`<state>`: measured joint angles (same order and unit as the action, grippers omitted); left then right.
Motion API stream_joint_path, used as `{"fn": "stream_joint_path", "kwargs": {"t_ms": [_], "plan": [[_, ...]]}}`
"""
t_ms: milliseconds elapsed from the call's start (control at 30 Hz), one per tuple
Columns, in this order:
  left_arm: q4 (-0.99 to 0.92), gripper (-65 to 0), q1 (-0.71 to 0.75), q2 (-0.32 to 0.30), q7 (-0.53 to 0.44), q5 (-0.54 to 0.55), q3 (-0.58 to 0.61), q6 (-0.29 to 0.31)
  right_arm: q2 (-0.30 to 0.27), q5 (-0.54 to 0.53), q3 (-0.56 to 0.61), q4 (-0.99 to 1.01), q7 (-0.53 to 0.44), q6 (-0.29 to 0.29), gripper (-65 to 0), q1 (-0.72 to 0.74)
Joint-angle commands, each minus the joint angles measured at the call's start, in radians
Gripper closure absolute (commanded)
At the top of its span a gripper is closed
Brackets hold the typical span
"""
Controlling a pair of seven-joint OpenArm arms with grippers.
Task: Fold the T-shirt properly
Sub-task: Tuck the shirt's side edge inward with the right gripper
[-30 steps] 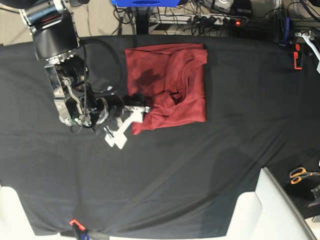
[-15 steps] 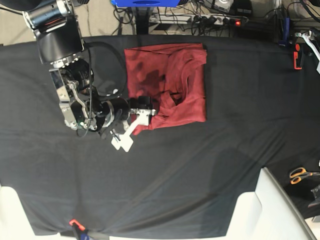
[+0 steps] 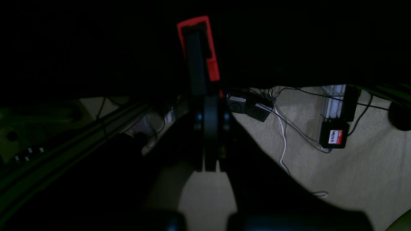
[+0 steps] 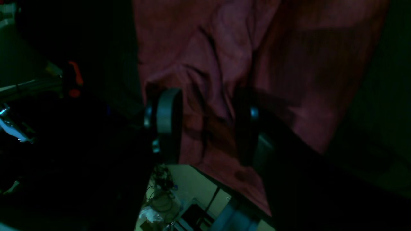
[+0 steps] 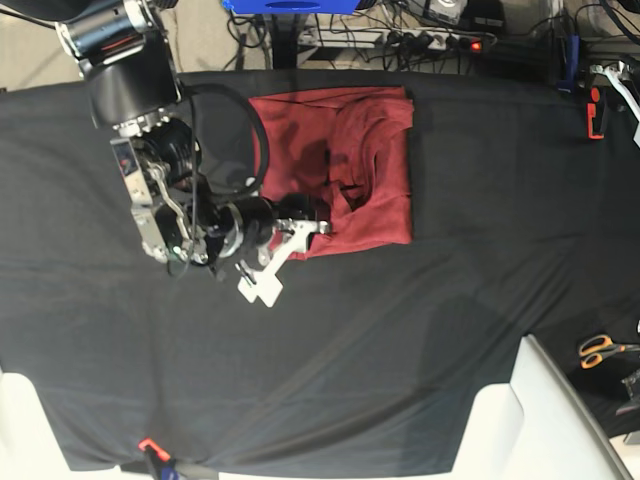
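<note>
A black table cloth (image 5: 420, 330) covers the table. Orange-handled scissors (image 5: 600, 349) lie at its right edge. A red clamp (image 5: 596, 112) sits at the far right corner. A power strip (image 5: 420, 40) and cables lie on the floor beyond.

The T-shirt (image 5: 345, 165) is plain dark red, thin and soft, folded into a rough rectangle in the upper middle of the base view. Its top layer is rumpled, with creases and a bunched fold near the centre; its lower left corner looks lifted.
</note>
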<state>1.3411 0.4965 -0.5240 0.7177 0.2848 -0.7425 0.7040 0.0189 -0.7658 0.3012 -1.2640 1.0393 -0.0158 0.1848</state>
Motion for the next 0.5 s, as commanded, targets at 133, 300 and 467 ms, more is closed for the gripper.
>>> {"fn": "stream_joint_path", "kwargs": {"t_ms": [133, 300, 467], "plan": [[0.008, 0.0, 0.003, -0.028, -0.01, 0.001, -0.009, -0.006, 0.005, -0.014, -0.001, 0.048, -0.015, 0.01, -20.0, 0.04], [0.008, 0.0, 0.003, -0.028, -0.01, 0.001, -0.009, -0.006, 0.008, -0.014, -0.001, 0.054, -0.017, 0.012, 0.0, 0.048], [0.008, 0.0, 0.003, -0.028, -0.01, 0.001, -0.009, -0.006, 0.023, -0.016, -0.003, 0.048, -0.007, 0.012, 0.0, 0.054]]}}
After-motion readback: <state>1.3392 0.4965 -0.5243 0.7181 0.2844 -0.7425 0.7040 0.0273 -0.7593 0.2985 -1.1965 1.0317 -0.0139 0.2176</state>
